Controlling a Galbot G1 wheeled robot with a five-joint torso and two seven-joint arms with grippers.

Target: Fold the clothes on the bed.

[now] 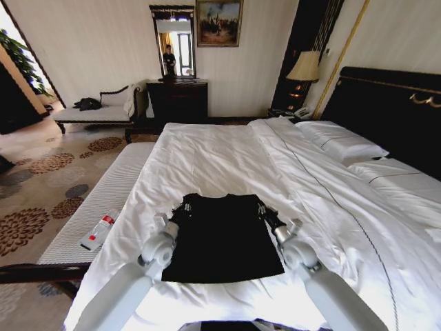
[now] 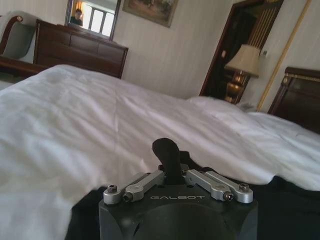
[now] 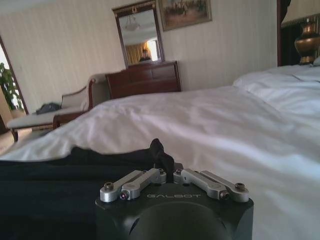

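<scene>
Overhead, the black top (image 1: 224, 238) has its far edge held up off the white duvet (image 1: 207, 162) near the bed's (image 1: 386, 103) foot, with the left tool (image 1: 185, 207) and right tool (image 1: 265, 209) at its two far corners. Seen from the left wrist, the left tool (image 2: 167, 159) is clenched on black fabric (image 2: 290, 200). Likewise from the right wrist, the right tool (image 3: 161, 156) pinches the top's (image 3: 60, 185) edge.

High head view; low wrist views across bed (image 1: 227, 158).

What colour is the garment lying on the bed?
Black; the garment shows best in the head view, on the white bed.
</scene>
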